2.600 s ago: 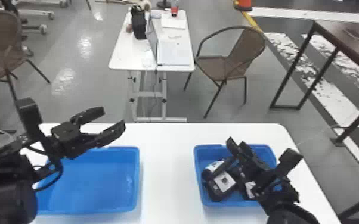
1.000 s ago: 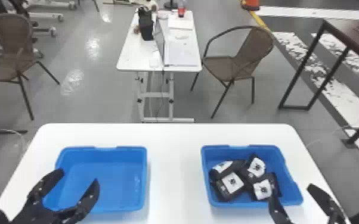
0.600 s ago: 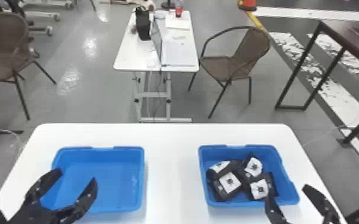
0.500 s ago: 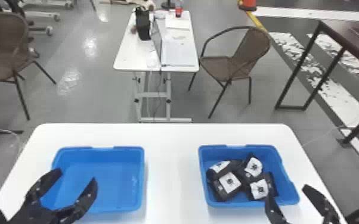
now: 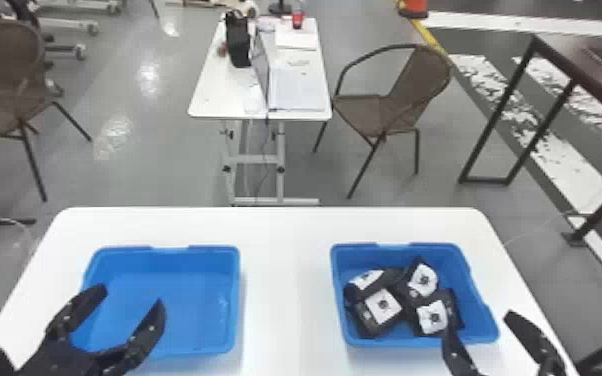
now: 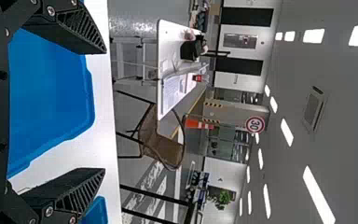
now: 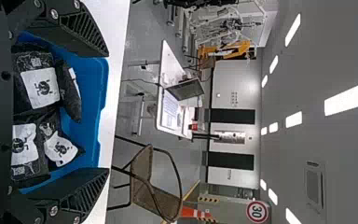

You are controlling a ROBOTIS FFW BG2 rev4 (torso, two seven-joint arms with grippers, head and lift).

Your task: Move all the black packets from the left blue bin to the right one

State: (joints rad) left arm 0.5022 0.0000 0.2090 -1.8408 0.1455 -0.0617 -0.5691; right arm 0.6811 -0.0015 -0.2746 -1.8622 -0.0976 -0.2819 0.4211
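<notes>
The move looks finished, judging by how things lie. The left bin, a shallow rectangular tub of blue plastic (image 5: 200, 295), has a bare floor with no packet on it, while the right bin, a matching blue plastic tub (image 5: 457, 272), holds the packets. I count at least 4 glossy black packets with white printed labels (image 5: 384, 305) in there, bunched together, some leaning on or overlapping their neighbours, all inside the walls; whether another lies hidden under the pile I cannot tell. Both bins stand well apart on the white, round-cornered counter (image 5: 285, 285). The black 2-fingered left gripper (image 5: 131, 297) is at the near side of the left bin, its jaws spread wide with nothing between them. The black 2-fingered right gripper (image 5: 479, 322) is by the near right corner of the right bin, its jaws also well parted and empty, the packets lying just beyond its reach. As far as these views go, nothing is left to carry across. The step in hand is probably just to end the job: keep both arms still, drawn back as they are. There is little risk that a jaw catches a rim and drags a bin, as both grippers are held well above the rims.
</notes>
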